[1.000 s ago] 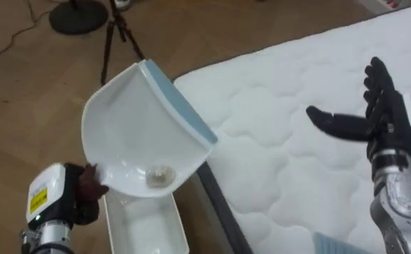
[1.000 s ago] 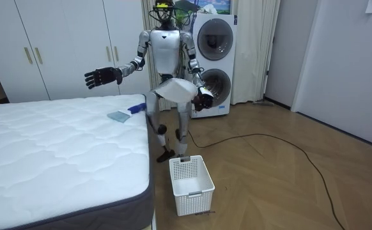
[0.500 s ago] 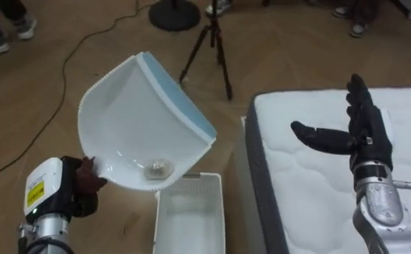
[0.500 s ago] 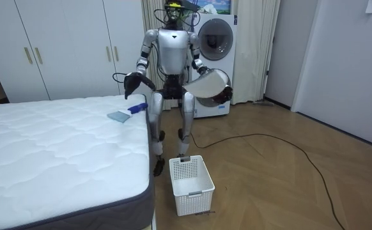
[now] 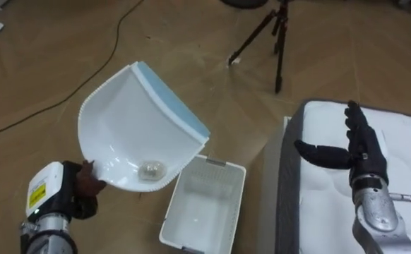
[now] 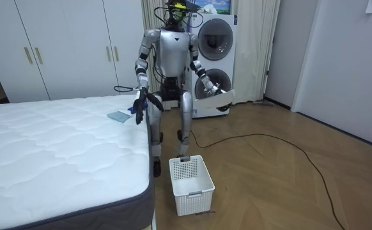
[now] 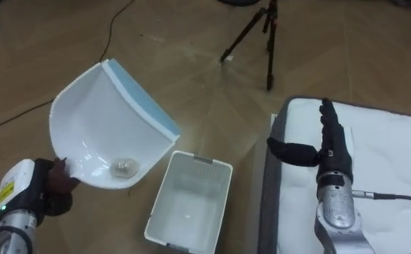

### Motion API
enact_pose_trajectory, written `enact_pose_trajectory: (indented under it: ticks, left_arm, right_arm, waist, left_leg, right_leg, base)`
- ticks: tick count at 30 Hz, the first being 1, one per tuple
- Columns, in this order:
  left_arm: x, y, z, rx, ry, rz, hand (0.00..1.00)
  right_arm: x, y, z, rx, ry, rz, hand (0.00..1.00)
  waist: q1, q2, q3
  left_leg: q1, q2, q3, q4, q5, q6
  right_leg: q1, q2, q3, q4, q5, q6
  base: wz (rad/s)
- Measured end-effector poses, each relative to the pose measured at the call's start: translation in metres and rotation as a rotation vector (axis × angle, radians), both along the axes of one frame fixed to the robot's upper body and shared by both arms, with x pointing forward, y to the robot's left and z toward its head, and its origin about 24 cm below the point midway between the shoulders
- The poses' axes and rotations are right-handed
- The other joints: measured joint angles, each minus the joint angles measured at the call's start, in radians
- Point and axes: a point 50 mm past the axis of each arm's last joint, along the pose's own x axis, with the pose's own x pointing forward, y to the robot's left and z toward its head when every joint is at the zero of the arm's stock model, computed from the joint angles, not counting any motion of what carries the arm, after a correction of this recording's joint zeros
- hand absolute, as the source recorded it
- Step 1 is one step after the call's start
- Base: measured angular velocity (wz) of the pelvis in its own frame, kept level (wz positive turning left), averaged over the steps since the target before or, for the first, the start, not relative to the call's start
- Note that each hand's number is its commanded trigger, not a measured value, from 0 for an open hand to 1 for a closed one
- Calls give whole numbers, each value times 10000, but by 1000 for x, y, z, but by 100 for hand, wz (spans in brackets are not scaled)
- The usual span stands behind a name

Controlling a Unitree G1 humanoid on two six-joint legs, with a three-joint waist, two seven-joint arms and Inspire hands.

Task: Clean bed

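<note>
My left hand [image 5: 82,187] is shut on the handle of a white dustpan [image 5: 135,127] with a blue front edge, held tilted up. A small crumpled whitish wad [image 5: 151,168] lies in its low end. Below and to the right, a white slatted basket [image 5: 223,164] stands on the wooden floor beside the bed [image 5: 403,141]. My right hand [image 5: 361,144] hovers open, fingers spread, over the mattress corner. In the room view I stand at the bed's [image 6: 52,153] far corner, with the dustpan [image 6: 215,99] out to the room view's right and the basket [image 6: 191,185] in front of me.
A black tripod [image 5: 276,42] stands on the floor beyond the basket. A cable [image 5: 50,106] runs across the floor at the left. On the mattress near me lie a pale blue pad [image 6: 119,116] and a dark blue item [image 6: 135,108]. Stacked washing machines [image 6: 211,64] stand behind.
I have turned from the bed toward the floor; the basket has come into full view under the dustpan. My right arm has dropped from stretched out to low beside the bed corner.
</note>
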Motion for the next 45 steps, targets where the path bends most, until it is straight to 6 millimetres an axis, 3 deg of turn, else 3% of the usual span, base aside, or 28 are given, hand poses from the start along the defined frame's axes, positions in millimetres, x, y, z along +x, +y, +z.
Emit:
enact_pose_trajectory:
  ticks: [7, 10, 15, 18, 21, 24, 26, 30, 36, 39, 42, 45]
  left_arm:
    - [4, 17, 3, 775, 157, -48, 100]
    - [17, 20, 8, 1056, 65, -268, 100]
    - [36, 21, 15, 1564, 87, -946, 100]
    - [43, 30, 20, 2299, 420, -1307, 100]
    - [52, 41, 33, 3035, 366, -1587, 100]
    - [62, 49, 42, 3539, 436, -1635, 100]
    - [63, 51, 45, 3969, 572, -1883, 100]
    - [65, 53, 49, 4700, 880, -2387, 100]
    - [64, 50, 41, 4896, 1734, -2631, 100]
    - [66, 51, 42, 5098, 1959, -2723, 100]
    - [65, 60, 43, 5370, 2510, -2636, 100]
    - [64, 63, 40, 5355, 3100, -2480, 100]
  right_arm:
    - [-7, -1, -19, -112, 869, 214, 0]
    - [-7, -2, -22, -157, 993, 232, 0]
    - [-6, 0, -24, -653, 1198, 524, 0]
    - [-5, 7, -28, -940, 1364, 943, 0]
    - [-2, 7, -27, -1144, 1343, 1011, 0]
    - [1, 8, -25, -1223, 1234, 1028, 0]
    - [3, 8, -23, -1314, 1184, 1089, 0]
    - [5, 7, -18, -1824, 1071, 1383, 0]
    - [12, 10, -10, -2655, 793, 1942, 0]
    - [13, 10, -7, -2992, 695, 2139, 0]
    - [13, 11, -6, -3155, 599, 2390, 0]
    - [12, 11, -6, -3196, 619, 2569, 0]
  waist:
    - [-112, -1, 28]
    - [-406, 190, 139]
    - [-636, 317, 158]
    - [-885, 462, 230]
    - [-1110, 713, 258]
    - [-1210, 1106, 278]
    - [-1489, 1365, 257]
    - [-1530, 1628, 277]
    - [-1719, 2100, 273]
    - [-1739, 2181, 269]
    - [-1992, 2265, 271]
    - [-2063, 2283, 267]
  left_leg:
    - [-230, -29, -89, -46, 57, -138]
    - [-617, -108, -294, -35, 219, -204]
    - [-1146, -178, -245, -176, 434, -218]
    - [-1270, -178, -197, -130, 433, -216]
    - [-1606, -189, -166, -79, 450, -189]
    - [-1831, -209, 44, -51, 486, -128]
    - [-1841, -391, 143, -115, 527, -57]
    - [-1965, -407, 609, -216, 573, 24]
    - [-2168, -394, 885, -220, 617, 70]
    - [-2157, -439, 1019, -238, 627, 75]
    - [-2098, -526, 1081, -278, 642, 54]
    - [-2061, -535, 1284, -360, 664, 37]
  right_leg:
    - [-476, -26, 187, 491, -165, -103]
    - [-771, -44, 84, 564, -204, -152]
    - [-1438, -129, 214, 768, -200, -168]
    - [-1545, -133, 207, 800, -198, -168]
    - [-1958, -196, 212, 964, -198, -167]
    - [-2351, -344, 252, 1263, -203, -161]
    - [-2553, -610, 256, 1673, -358, -90]
    - [-2970, -807, 424, 2027, -445, -81]
    - [-3399, -832, 724, 2256, -455, -76]
    - [-3573, -949, 781, 2528, -548, -89]
    - [-3639, -1051, 871, 2747, -725, -115]
    - [-3800, -1059, 1171, 2941, -805, -128]
  base:
    - [3]
    - [22]
    - [5]
    - [0]
    - [-4]
    - [-10]
    - [2]
    - [-13]
    - [-11]
    - [-8]
    - [-1]
    - [-9]
